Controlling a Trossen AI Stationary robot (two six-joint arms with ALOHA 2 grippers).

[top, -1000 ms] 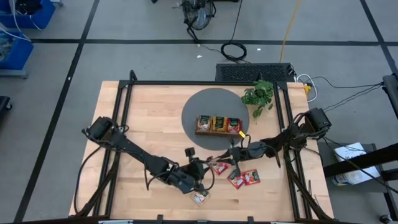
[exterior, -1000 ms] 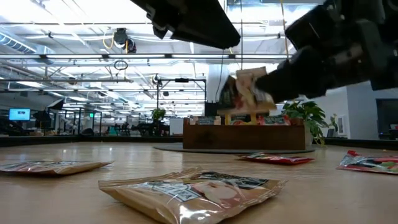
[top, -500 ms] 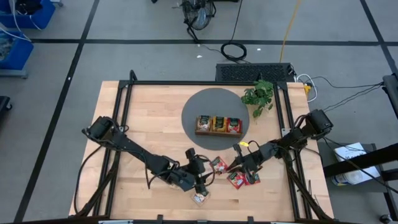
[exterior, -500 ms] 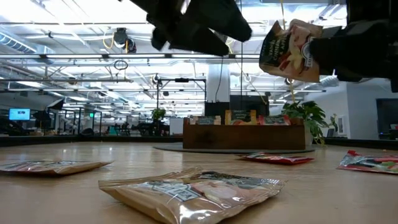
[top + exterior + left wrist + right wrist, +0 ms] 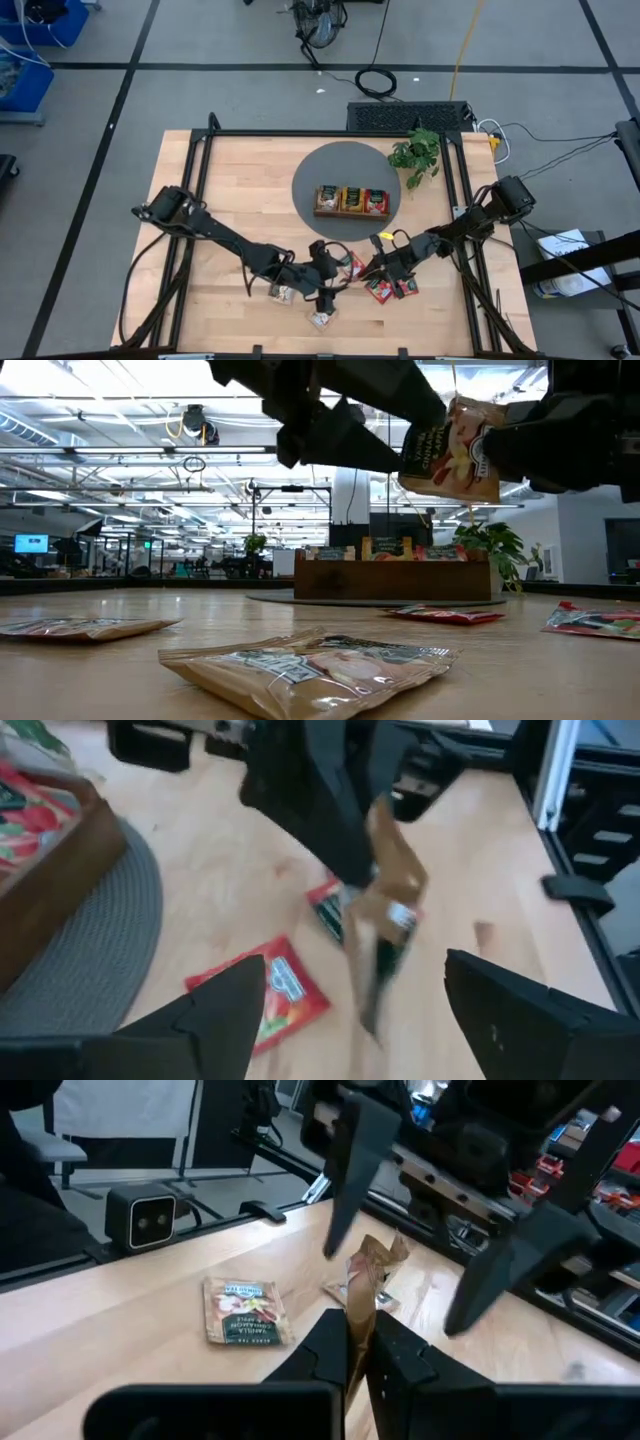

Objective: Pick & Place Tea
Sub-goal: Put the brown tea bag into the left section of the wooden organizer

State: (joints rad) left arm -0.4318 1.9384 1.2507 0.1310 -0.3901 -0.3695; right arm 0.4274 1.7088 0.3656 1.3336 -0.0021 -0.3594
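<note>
My right gripper point(image 5: 373, 265) is shut on a beige tea packet point(image 5: 450, 448) held above the table in front of the tray. My left gripper point(image 5: 333, 272) is open and faces that packet from the left. Its two fingers point(image 5: 350, 1160) stand apart on either side of the packet without touching it. Three red packets point(image 5: 352, 265) point(image 5: 380, 290) point(image 5: 405, 287) and two beige ones point(image 5: 320, 320) point(image 5: 282, 293) lie flat on the table. The brown wooden tray point(image 5: 352, 200) holds more packets. My right gripper pinches the beige packet by one end point(image 5: 358, 1315) between its two shut fingers. The fingers come roughly level from the table's right. The rest of the packet point(image 5: 385, 890) sticks out ahead of the fingers, standing on edge and a little crumpled, lifted clear of the table.
The tray stands on a round grey mat point(image 5: 325, 170) at the table's far middle. A green plant point(image 5: 415, 152) stands at the mat's right. A black frame point(image 5: 205, 180) runs round the wooden table top.
My right gripper has carried the beige packet up and toward the table's near edge, away from the tray. My left gripper has moved right toward the packet, uncovering a beige packet on the table.
</note>
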